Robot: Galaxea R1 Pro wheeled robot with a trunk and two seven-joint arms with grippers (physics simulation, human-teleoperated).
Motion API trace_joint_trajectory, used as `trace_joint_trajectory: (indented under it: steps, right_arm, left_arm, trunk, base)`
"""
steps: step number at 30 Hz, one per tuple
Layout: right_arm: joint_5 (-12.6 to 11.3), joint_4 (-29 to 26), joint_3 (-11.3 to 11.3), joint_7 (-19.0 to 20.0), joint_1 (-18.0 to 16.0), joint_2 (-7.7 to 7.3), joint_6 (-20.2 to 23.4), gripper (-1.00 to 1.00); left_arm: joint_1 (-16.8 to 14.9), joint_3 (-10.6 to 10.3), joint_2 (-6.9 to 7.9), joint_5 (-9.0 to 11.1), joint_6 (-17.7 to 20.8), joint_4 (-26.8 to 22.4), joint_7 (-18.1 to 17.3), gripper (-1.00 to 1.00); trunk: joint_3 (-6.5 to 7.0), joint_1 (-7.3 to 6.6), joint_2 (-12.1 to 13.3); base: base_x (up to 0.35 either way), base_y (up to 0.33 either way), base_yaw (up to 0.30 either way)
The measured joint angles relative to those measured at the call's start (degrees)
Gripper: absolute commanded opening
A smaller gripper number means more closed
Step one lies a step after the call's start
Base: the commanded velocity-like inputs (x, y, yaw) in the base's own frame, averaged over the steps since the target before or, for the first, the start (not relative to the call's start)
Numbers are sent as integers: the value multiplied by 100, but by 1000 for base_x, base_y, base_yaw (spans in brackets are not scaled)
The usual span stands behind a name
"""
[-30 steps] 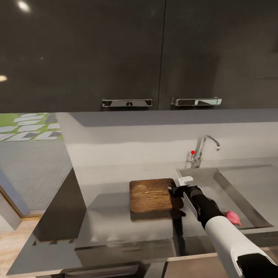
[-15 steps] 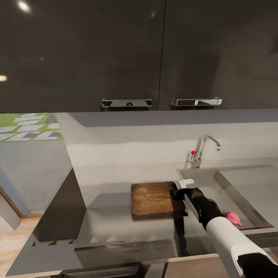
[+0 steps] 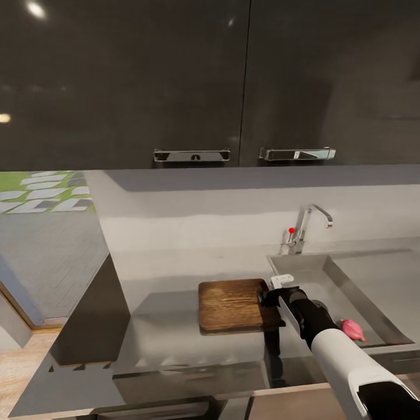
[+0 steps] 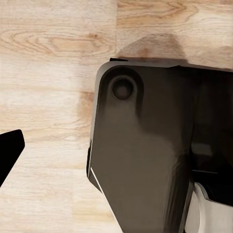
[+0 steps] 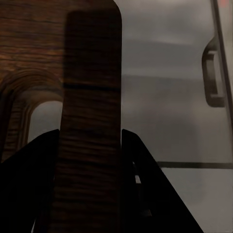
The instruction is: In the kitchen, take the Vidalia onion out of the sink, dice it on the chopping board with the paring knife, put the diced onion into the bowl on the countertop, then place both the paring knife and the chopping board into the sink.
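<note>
The brown chopping board (image 3: 232, 305) lies on the dark grey countertop (image 3: 163, 318), just left of the sink (image 3: 373, 262). My right gripper (image 3: 266, 298) is shut on the board's right end. In the right wrist view the board's handle strip (image 5: 90, 97) runs between the two dark fingers (image 5: 145, 194) of the right gripper (image 5: 90, 141). The pinkish Vidalia onion (image 3: 352, 329) rests in the sink's near part, beside my right forearm. One black fingertip of the left gripper (image 4: 9, 153) hangs over the wood floor. The paring knife and the bowl are out of view.
A chrome tap (image 3: 304, 228) with a red dot stands behind the sink. Glossy black wall cabinets (image 3: 175, 81) with steel handles hang above the counter. The left wrist view looks down on my dark base (image 4: 145, 155) and pale floor planks (image 4: 48, 73).
The chopping board, held by the right gripper, has been lowered onto the countertop. The onion has not moved.
</note>
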Motion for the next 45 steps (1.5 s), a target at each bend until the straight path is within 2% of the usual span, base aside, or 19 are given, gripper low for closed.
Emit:
trace_joint_trajectory:
  steps: [45]
  right_arm:
    - [-6, 4, -2, 5, 0, -9, -2, -100]
  left_arm:
    - [0, 0, 0, 0, 9, 0, 0, 100]
  trunk:
    - [0, 0, 0]
  base:
    - [0, 0, 0]
